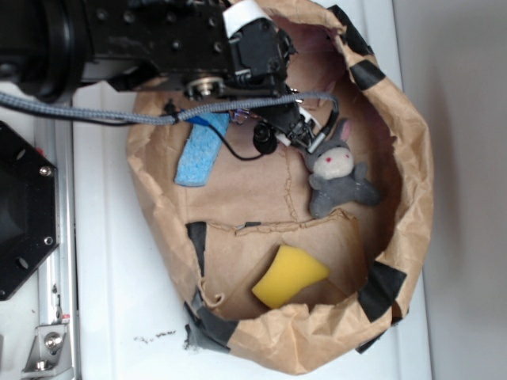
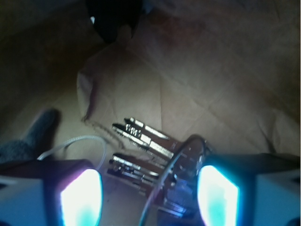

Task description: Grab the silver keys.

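In the wrist view the silver keys [image 2: 143,155] lay on the brown paper floor of the bag [image 1: 412,158], directly between the two lit fingertips [image 2: 80,197] of the gripper [image 2: 148,197]. The jaws stood spread, one on each side of the bunch, and neither pad touched metal. The key blades ran side by side, their long axis slanting from upper left to lower right in that view, with the ring end nearest the right-hand fingertip. In the exterior view the gripper [image 1: 305,138] hung inside the bag near its far rim, just beside the grey plush bunny [image 1: 337,170]; the keys were hidden under it there. A thin white loop [image 2: 75,143] lay left of the keys.
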Action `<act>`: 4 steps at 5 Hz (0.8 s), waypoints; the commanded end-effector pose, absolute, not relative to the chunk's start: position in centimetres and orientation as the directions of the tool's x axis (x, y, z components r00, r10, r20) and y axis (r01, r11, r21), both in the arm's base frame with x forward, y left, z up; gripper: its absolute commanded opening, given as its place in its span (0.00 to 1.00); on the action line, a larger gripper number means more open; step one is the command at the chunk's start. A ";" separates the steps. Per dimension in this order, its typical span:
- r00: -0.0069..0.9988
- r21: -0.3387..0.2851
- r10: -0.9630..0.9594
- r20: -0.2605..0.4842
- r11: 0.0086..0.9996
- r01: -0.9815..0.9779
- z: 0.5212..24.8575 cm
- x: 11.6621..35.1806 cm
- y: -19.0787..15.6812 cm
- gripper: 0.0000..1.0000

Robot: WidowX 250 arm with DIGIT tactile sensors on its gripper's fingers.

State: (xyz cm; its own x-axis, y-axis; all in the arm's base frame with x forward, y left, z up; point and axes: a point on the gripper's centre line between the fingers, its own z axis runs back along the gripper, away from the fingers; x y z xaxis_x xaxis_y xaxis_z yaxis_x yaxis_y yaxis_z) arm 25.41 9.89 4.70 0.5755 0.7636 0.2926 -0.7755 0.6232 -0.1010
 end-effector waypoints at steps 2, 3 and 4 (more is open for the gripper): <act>0.548 -0.114 0.771 0.324 0.607 -0.787 5.5 23.9 11.5 0.00; 0.551 -0.109 0.767 0.328 0.610 -0.785 5.6 23.7 11.5 0.00; 0.550 -0.125 0.773 0.317 0.609 -0.783 7.0 23.5 11.0 0.00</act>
State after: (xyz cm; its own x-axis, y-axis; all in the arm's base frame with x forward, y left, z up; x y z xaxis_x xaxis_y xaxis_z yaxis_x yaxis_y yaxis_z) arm 23.51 9.10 5.47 0.5808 0.7713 0.2603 -0.7803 0.6186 -0.0919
